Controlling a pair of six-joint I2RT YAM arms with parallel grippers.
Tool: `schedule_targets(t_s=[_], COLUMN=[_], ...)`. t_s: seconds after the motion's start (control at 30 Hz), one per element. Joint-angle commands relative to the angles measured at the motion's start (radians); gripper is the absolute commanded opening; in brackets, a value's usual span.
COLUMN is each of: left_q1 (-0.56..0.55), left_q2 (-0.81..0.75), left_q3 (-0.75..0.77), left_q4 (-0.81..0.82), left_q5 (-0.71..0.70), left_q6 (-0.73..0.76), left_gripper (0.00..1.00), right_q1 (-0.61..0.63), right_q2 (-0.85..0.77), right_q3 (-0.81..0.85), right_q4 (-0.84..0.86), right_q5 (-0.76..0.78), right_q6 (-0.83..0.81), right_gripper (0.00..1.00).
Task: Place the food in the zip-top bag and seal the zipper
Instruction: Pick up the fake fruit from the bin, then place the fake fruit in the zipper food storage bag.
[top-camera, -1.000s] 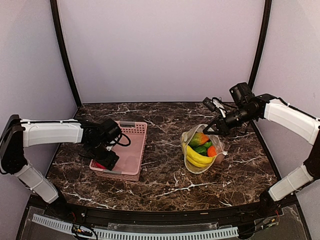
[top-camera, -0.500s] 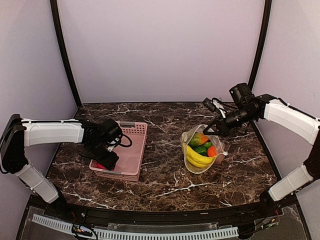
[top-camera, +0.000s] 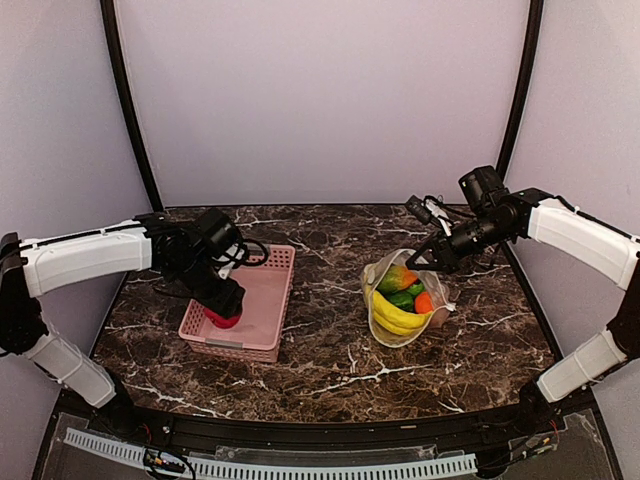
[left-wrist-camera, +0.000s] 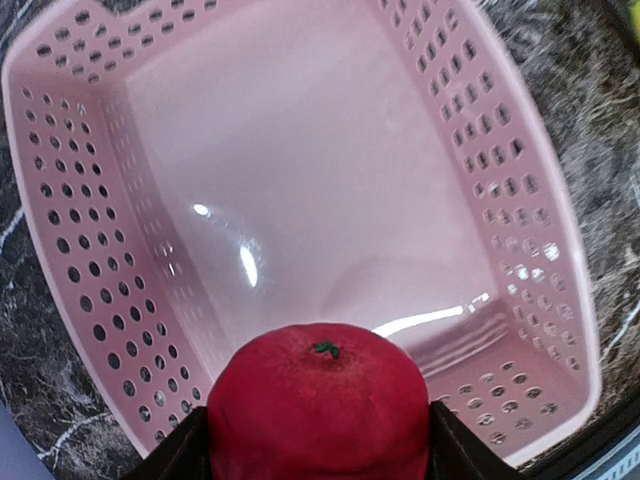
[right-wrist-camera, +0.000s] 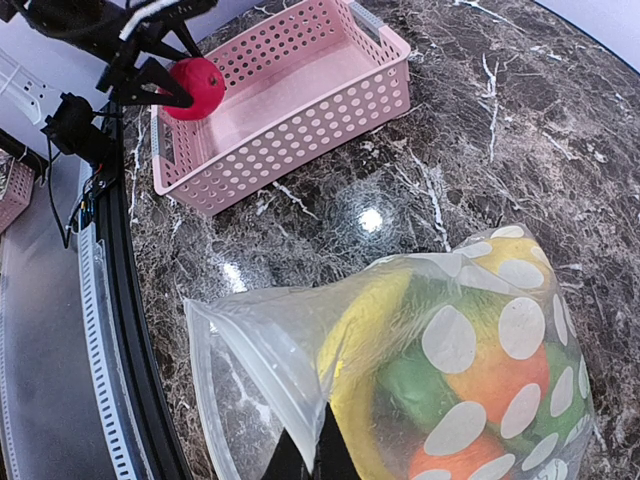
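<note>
My left gripper (top-camera: 222, 312) is shut on the magenta-red fruit (left-wrist-camera: 318, 408) and holds it up in the near left corner of the pink basket (top-camera: 268, 322). The fruit also shows in the top view (top-camera: 222, 319) and the right wrist view (right-wrist-camera: 196, 87). My right gripper (top-camera: 415, 262) is shut on the rim of the polka-dot zip-top bag (right-wrist-camera: 300, 350), near the zipper strip (right-wrist-camera: 265, 372), and holds its mouth open towards the front. Inside the bag (top-camera: 436, 314) lie the yellow banana (top-camera: 396, 313), green pieces (top-camera: 401, 298) and orange pieces (top-camera: 424, 302).
The pink basket (left-wrist-camera: 70, 250) shows nothing else inside it in the left wrist view. The black table edge (right-wrist-camera: 140, 380) runs near the bag's mouth in the right wrist view. Dark marble table (top-camera: 330, 350) lies between basket and bag.
My left gripper has lifted the magenta-red fruit up a little in the basket's near left corner. The right gripper and bag have not moved.
</note>
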Motion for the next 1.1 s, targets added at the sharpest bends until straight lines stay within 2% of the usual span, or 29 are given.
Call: schedule_targets(t_s=[0.0,0.17,0.33,0.53,0.6,0.73,0.87,1.07], left_q1=[-0.036,-0.154,-0.274,-0.407,-0.437,-0.487,-0.517,-0.525], left_q2=[-0.079,-0.084,0.001,0.103,0.142,0.227,0.299,0.378], left_q3=[0.102,0.173,0.283,0.322,0.318,0.326,0.334,0.337], left_q4=[0.008,0.17,0.306,0.542,0.655,0.772,0.856,0.933], left_q5=[0.033,0.034,0.041,0.072,0.097,0.126,0.172,0.135], left_q6=[0.004,-0.018,-0.035,-0.011,-0.006,0.024,0.041,0.062], left_gripper=[0.51,0.5,0.48,0.47,0.47,0.46,0.44,0.43], right_q1=[0.002,0.002,0.005,0.015,0.019,0.02,0.02,0.025], right_q2=[0.001,0.02,0.048,0.077,0.084,0.103,0.12,0.119], right_q3=[0.023,0.038,0.077,0.116,0.114,0.124,0.138,0.122], right_q4=[0.004,-0.012,-0.056,-0.108,-0.107,-0.116,-0.135,-0.14], right_q5=[0.0,-0.014,-0.027,-0.041,-0.041,-0.034,-0.032,-0.02], right_q6=[-0.008,-0.006,-0.003,-0.008,-0.006,-0.007,-0.012,-0.01], right_gripper=[0.0,0.0,0.0,0.0,0.0,0.0,0.0,0.0])
